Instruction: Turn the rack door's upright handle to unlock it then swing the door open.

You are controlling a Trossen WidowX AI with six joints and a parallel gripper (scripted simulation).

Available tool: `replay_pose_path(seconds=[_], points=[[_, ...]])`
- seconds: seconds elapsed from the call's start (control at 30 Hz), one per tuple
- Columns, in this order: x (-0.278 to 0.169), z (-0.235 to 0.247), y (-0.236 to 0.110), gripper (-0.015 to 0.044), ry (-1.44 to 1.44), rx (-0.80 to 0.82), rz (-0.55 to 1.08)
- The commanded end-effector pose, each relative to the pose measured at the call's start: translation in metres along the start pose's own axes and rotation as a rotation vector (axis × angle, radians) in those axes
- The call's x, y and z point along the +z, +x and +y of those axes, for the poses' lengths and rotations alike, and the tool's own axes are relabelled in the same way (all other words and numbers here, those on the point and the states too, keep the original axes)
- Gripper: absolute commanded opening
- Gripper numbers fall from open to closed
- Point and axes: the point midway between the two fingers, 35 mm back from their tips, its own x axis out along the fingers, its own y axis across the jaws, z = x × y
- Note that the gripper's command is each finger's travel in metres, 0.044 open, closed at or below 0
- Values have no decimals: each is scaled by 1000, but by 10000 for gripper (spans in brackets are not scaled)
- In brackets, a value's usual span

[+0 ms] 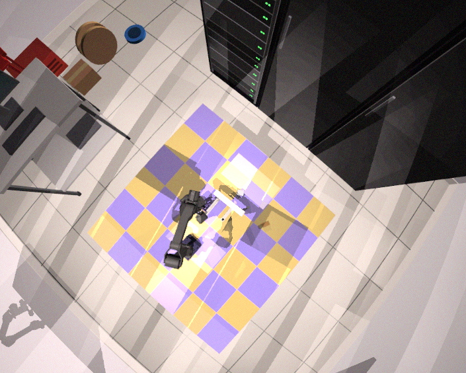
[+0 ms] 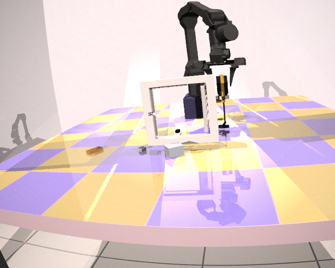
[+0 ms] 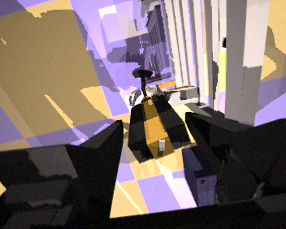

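The white door frame (image 1: 229, 202) (image 2: 146, 100) stands upright on the checkered table. The white slatted door (image 2: 204, 103) is swung toward the arm's side, nearly edge-on in the exterior view and roughly square to the frame. Its upright black and yellow handle (image 2: 222, 86) (image 3: 160, 146) stands beyond the frame's right post, with a thin black shaft and foot below. My gripper (image 2: 220, 80) (image 3: 153, 120) is open, pointing down around the handle's upper part, with a gap on each side in the wrist view. The near finger is partly hidden behind the frame in the exterior view. The handle's exact turn is hard to tell.
A grey block (image 1: 240, 192) (image 2: 174, 151) and a small dark cube (image 2: 142, 149) sit in front of the frame. An orange-brown block (image 1: 264, 224) (image 2: 94, 151) lies off to one side. A small black-ended piece (image 2: 177, 131) shows through the opening. The dark blue base (image 2: 193, 106) (image 3: 199, 174) stands behind.
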Motion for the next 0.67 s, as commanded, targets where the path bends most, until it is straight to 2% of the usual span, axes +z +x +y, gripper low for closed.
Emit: replay_pose_path(seconds=[0.0,0.63], points=[[1,0,-6,297,6,0,-3],[1,1,-33,297,6,0,-3]])
